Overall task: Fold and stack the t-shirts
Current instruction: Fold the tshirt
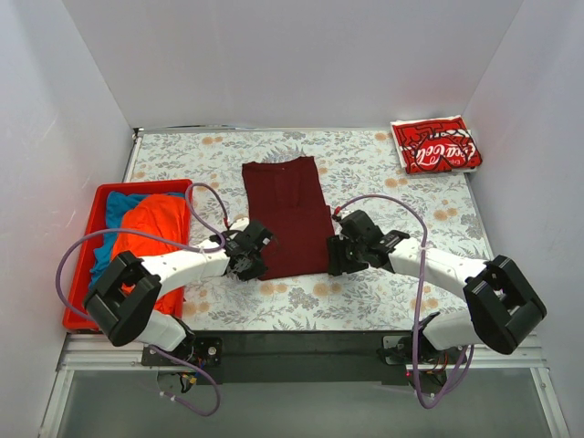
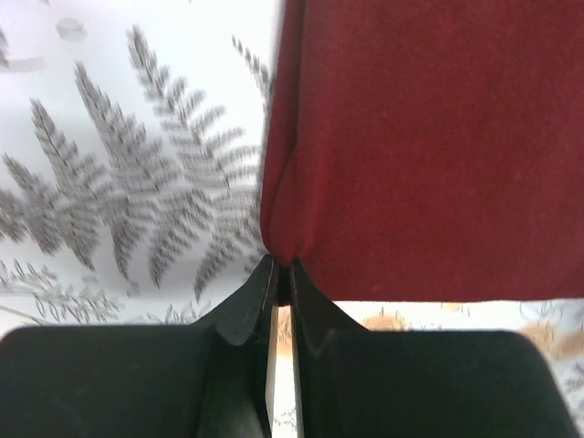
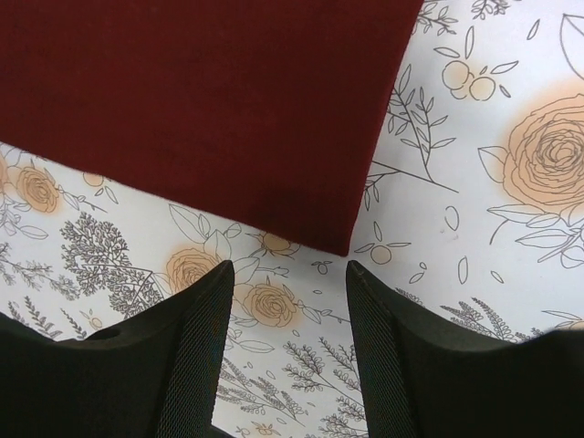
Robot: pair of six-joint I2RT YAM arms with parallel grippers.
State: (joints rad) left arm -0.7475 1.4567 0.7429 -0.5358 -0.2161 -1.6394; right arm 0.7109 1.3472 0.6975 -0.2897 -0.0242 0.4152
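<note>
White flowered surface is carrying the maroon shirt, lying flat. Beyond its far right corner, a folded red shirt is sitting. Left claw is clenching the maroon shirt's near left corner. Right claw is hovering released beside its near right corner. Folding seems to be well under way, and the next move is calling for the right claw's grip.

My gripper pinches the lower left corner of the maroon shirt, with fern-print tablecloth filling the frame's left.
</note>
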